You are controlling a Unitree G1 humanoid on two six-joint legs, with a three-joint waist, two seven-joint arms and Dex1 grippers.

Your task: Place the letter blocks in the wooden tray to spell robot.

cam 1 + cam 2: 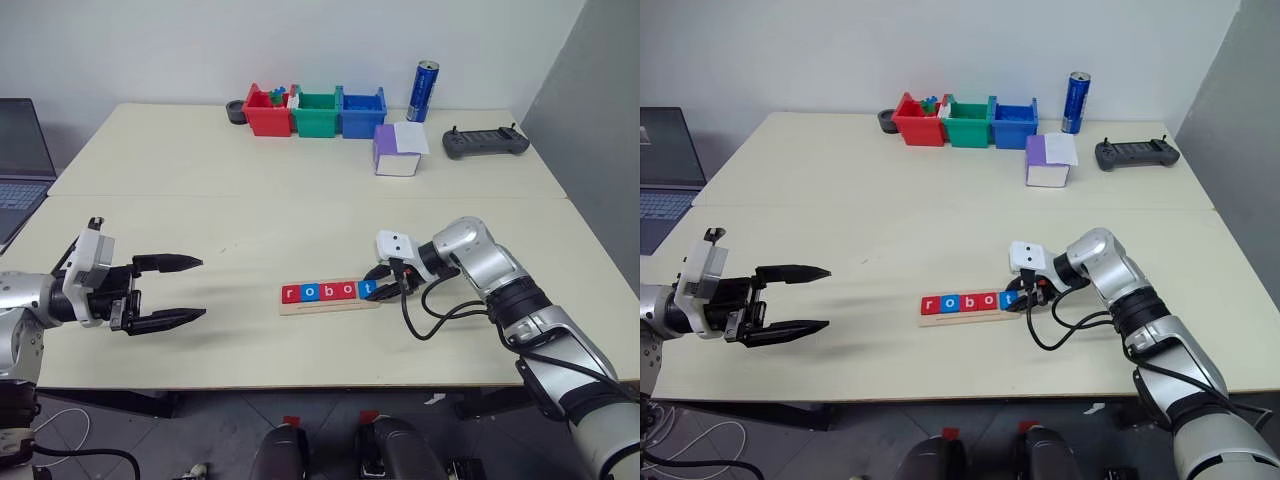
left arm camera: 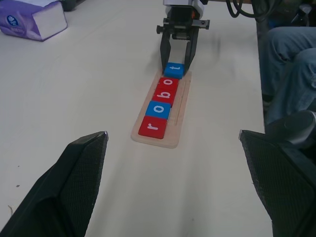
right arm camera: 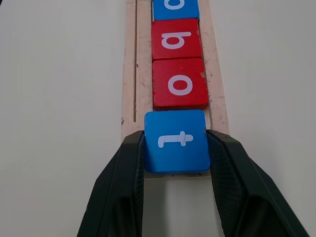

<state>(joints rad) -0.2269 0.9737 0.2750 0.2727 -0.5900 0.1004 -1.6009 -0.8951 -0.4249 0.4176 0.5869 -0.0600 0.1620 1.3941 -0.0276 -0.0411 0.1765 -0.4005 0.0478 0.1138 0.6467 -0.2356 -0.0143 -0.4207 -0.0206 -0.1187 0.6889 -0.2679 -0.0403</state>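
Right gripper (image 3: pixel 175 148): pinches the blue "t" block (image 3: pixel 176 140) by its two side edges, at the near end of the wooden tray (image 3: pixel 129 64).
Key relation: the "t" block sits last in line, just beside the red "o" block (image 3: pixel 179 84); the tray's long axis runs straight away from the fingers.
Letter blocks (image 1: pixel 330 291): r-o-b-o-t, all on the tray.
Left gripper (image 1: pixel 172 291): spread wide, holding nothing, well apart from the tray.
Surface: pale tabletop (image 1: pixel 250 220).
Room: coloured bins (image 1: pixel 315 112), can (image 1: pixel 425 91), purple-and-white box (image 1: pixel 398 150) at the far edge.
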